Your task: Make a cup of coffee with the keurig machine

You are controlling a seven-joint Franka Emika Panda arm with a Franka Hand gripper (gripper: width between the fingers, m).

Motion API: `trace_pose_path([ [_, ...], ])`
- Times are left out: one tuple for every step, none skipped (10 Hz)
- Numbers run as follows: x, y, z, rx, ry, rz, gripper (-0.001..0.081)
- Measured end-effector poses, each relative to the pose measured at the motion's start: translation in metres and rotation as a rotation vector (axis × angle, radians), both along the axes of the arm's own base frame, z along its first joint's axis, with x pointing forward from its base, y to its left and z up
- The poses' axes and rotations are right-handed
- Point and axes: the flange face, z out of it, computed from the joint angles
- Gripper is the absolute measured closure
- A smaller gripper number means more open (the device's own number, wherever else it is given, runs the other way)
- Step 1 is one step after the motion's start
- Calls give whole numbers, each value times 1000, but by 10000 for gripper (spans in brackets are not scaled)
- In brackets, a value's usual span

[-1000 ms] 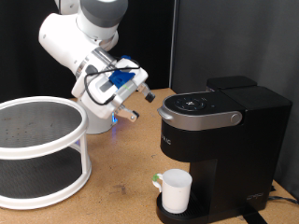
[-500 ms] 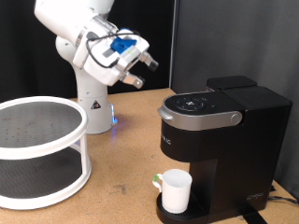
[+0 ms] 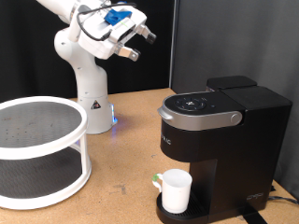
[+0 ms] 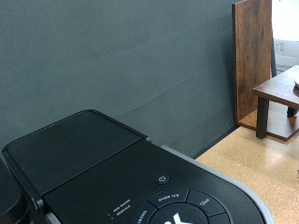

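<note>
And up it goes — since a second ago the gripper (image 3: 138, 45) has risen from just left of the keurig machine (image 3: 220, 140) to high at the exterior view's eleven o'clock, well clear of everything. Its jaws stand apart with nothing between them, two black-tipped fingers (image 3: 132, 54) splayed in open air. I'd judge the arm is still on its way up.

Still in the exterior view: the machine sits at about four o'clock on the table (image 3: 126, 159), lid down, button panel facing up. The cup (image 3: 176, 189) is tucked under the spout at six o'clock, standing upright on the drip tray, which is just where it needs to be to catch a pour. What's inside it I can't tell from this angle. At nine o'clock, a two-tier white rack (image 3: 37, 154); nothing shows on its top shelf.

Now the wrist view: it looks down across the machine's black top (image 4: 103, 154), power button and size labels at six o'clock. No fingers show here, no cup either.
</note>
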Motion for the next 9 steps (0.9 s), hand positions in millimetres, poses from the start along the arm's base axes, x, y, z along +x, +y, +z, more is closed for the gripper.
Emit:
trace_pose_path([
  [0,0,-1,-5,-3,3,6],
  [1,2,-1,-7,-2,6,6],
  [4,5,2,-17,-7,9,6],
  [9,12,10,-33,-22,4,6],
  [14,22,18,-75,-37,29,6],
  [19,31,28,-134,-51,54,6],
  [25,41,38,-207,-65,81,6],
  [30,51,46,-285,-69,126,6],
  [35,61,55,-368,-54,190,6],
])
